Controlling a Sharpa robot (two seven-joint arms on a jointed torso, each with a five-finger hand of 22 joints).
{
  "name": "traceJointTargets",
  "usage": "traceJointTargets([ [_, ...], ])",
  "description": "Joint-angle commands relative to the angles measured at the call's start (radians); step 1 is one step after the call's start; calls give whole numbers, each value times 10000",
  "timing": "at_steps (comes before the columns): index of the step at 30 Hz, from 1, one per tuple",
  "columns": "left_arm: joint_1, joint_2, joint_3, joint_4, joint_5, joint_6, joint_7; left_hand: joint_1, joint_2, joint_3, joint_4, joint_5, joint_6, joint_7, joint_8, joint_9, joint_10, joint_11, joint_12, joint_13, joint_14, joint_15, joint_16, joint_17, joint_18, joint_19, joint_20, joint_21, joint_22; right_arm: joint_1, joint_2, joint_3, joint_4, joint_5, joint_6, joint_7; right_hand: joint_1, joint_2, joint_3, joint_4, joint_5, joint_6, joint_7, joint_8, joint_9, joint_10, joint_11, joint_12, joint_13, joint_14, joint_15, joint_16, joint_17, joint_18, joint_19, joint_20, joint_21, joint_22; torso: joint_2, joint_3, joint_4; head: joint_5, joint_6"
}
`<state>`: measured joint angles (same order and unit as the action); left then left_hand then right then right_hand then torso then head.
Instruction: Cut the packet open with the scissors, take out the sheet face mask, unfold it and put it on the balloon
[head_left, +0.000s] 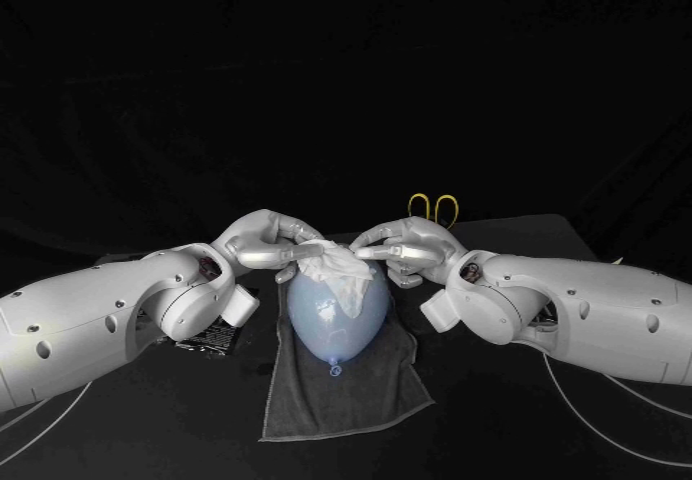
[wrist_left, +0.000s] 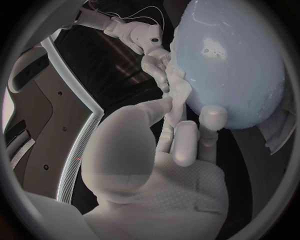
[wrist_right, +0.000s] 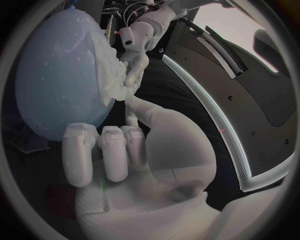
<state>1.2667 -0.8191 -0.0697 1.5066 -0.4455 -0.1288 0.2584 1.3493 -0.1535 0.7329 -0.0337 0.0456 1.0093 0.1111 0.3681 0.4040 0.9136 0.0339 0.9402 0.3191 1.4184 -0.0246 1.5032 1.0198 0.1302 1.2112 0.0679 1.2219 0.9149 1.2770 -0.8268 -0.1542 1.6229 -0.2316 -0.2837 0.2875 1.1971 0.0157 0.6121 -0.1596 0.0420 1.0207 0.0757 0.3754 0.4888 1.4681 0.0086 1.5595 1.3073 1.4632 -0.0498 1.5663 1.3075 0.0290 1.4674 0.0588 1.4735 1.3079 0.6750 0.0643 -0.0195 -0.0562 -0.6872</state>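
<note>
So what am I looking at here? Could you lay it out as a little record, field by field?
balloon: pale blue, lying on a grey towel, knot end toward the robot
sheet mask: white, bunched over the balloon's far end
left hand: pinches one side of the sheet mask
right hand: holds the other side
scissors: yellow handles, lying behind the right hand
stage: sheet mask on the balloon, not yet spread out
</note>
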Motion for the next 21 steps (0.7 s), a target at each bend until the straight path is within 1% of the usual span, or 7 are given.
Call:
traceJointTargets([
  [1,4,-3,12,30,167,-159,145,-10,109,17,-18,41,69,-4,38,166,59,-9,-28,2,-5,-68,-20,14,-18,28,-35,47,-5,-8,-112,7,168,-287,-293,94,-112,15,76,-7,64,-83,24,192,1714,992,-59,50,2586,1076,-73,45,2633,-72,642,-68,31,2337,3,-1,2,6,6],
  [6,3,-10,12,28,176,-178,154,-12,108,20,-20,42,70,-5,39,169,61,-10,-28,2,-5,-69,-20,14,-21,36,-36,55,10,-13,-268,6,337,-518,-457,119,-137,9,106,-8,65,-110,20,229,1777,999,-62,63,2596,1076,-76,45,2633,-70,638,-71,23,2335,5,-3,1,2,-1],
  [12,2,-24,11,74,244,-188,246,24,66,102,-116,42,-18,6,-4,196,21,-18,-65,-20,-9,-81,-24,3,-19,29,-53,62,8,-28,-486,4,631,-1073,-1067,491,-199,-12,172,10,64,-323,63,186,1860,965,-35,1,2549,1076,-66,45,2633,-60,618,-75,-24,2320,6,-4,6,14,1],
  [16,2,-35,11,108,263,-182,352,96,6,214,-263,43,-52,21,-29,233,-69,-4,-124,-49,-30,-78,-36,-29,-11,-8,-65,59,-22,-38,-631,4,876,-1247,-1251,693,-307,-113,76,61,63,-783,195,-70,1851,916,71,-85,2484,1076,11,45,2633,-54,604,-42,-58,2310,4,-1,2,32,5],
  [18,1,-43,11,129,268,-153,431,153,-37,316,-379,43,-80,38,-57,254,-171,14,-187,-79,-59,-69,-48,-75,2,-62,-68,48,-72,-41,-736,3,1026,-1290,-1284,740,-350,-94,-23,127,67,-958,271,-230,1814,913,137,-92,2479,1076,69,45,2633,-63,620,-3,-22,2321,3,-3,3,35,14],
  [20,0,-49,10,146,266,-130,512,196,-49,403,-461,43,-64,43,-58,275,-266,27,-245,-104,-104,-60,-66,-165,22,-143,-66,15,-160,-43,-822,2,1133,-1254,-1277,738,-346,-71,-62,149,67,-1016,305,-313,1786,911,169,-96,2477,1076,96,45,2633,-72,636,20,16,2332,1,-5,4,40,33],
  [21,-1,-52,10,160,244,-99,590,286,-44,530,-587,44,-33,31,-57,294,-376,53,-294,-123,-189,-48,-98,-328,44,-233,-67,1,-231,-45,-896,2,1214,-1155,-1246,711,-332,-41,-86,164,67,-1075,345,-404,1748,914,201,-90,2481,1076,124,45,2633,-80,650,43,50,2343,-5,-8,2,43,39],
])
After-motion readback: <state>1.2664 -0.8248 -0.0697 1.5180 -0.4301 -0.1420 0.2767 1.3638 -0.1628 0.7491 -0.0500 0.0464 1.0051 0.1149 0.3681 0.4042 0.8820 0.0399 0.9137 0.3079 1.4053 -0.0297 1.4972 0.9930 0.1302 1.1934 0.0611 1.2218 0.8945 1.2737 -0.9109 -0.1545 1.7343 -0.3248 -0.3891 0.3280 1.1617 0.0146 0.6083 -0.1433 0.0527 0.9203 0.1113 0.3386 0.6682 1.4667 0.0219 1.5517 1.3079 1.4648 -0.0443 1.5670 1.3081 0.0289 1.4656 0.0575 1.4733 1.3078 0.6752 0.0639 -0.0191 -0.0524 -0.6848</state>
